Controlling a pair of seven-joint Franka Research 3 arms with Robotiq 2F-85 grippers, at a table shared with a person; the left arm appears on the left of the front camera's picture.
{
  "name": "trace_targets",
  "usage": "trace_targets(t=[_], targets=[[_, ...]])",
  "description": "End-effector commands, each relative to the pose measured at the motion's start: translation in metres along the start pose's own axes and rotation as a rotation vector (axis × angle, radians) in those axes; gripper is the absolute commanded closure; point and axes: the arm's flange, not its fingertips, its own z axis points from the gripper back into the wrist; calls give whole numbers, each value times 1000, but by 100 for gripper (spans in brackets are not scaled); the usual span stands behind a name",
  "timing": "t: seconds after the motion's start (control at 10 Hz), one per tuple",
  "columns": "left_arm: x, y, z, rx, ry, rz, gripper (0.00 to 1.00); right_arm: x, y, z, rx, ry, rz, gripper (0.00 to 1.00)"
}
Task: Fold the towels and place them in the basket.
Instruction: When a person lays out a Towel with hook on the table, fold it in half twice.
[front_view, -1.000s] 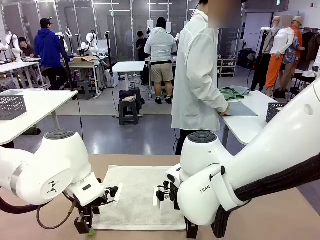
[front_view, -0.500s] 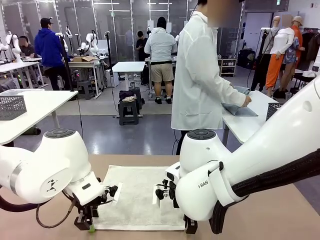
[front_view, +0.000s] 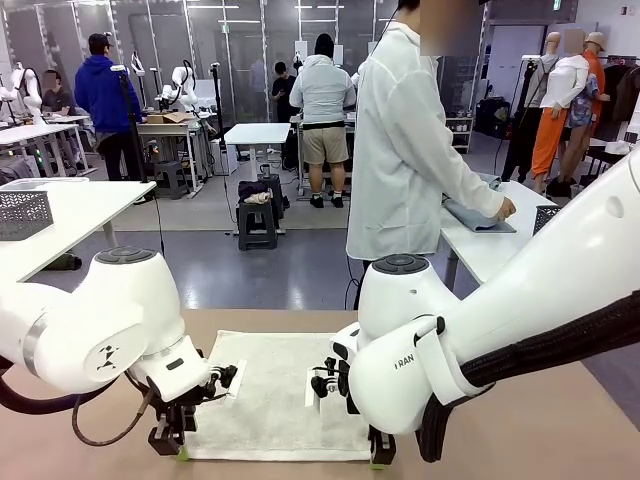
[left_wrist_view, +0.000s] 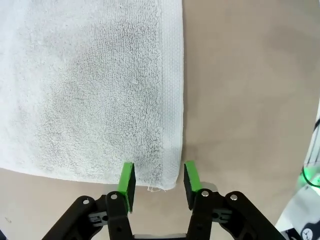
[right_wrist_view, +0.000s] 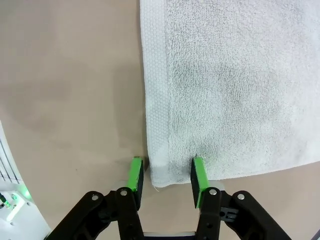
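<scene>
One cream towel (front_view: 275, 395) lies flat on the tan table (front_view: 560, 430) in the lower middle of the front view, with two grippers at its near corners. The left gripper (front_view: 170, 445) is at the lower-left corner. In the left wrist view the gripper (left_wrist_view: 156, 175) is released, and its two green pads straddle the towel (left_wrist_view: 90, 85) corner at the bottom centre. The right gripper (front_view: 380, 455) is at the lower-right corner. In its own wrist view the gripper (right_wrist_view: 165, 172) is likewise spread, with the towel (right_wrist_view: 235, 85) corner between its pads. At the right of the front view, one person's hand (front_view: 505, 208) rests on a grey-blue towel (front_view: 478, 217). Just right of it is a mesh basket (front_view: 548, 218), and a second basket (front_view: 22, 213) sits on a table at the left edge.
</scene>
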Motion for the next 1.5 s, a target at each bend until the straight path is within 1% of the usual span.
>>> trace_targets(t=[0.0,0.3,0.5,0.7,0.9,1.0,1.1,1.2,1.3,1.4], targets=[[0,4,7,-25,30,2,48,-2,-4,4,30,-9,15,50],[-2,6,1,-53,35,8,48,-1,-5,2,37,-8,17,50],[-4,8,-5,-46,30,12,48,-1,-5,0,40,-11,18,50],[-6,8,-9,-11,22,13,48,-1,-4,-2,42,-14,18,50],[-6,10,-13,-14,22,15,48,-2,-5,-2,41,-22,23,50],[-6,11,-13,-22,26,21,67,-2,-5,-2,38,-24,27,70],[-6,10,-13,-25,37,26,67,-2,-4,-2,43,-17,24,70],[-6,12,-13,-16,47,19,86,-3,-6,-2,40,-17,18,89],[-6,12,-14,-20,49,17,72,-3,-5,-3,40,-21,17,74],[-6,12,-14,-24,50,16,100,-4,-5,-3,43,-23,16,100]])
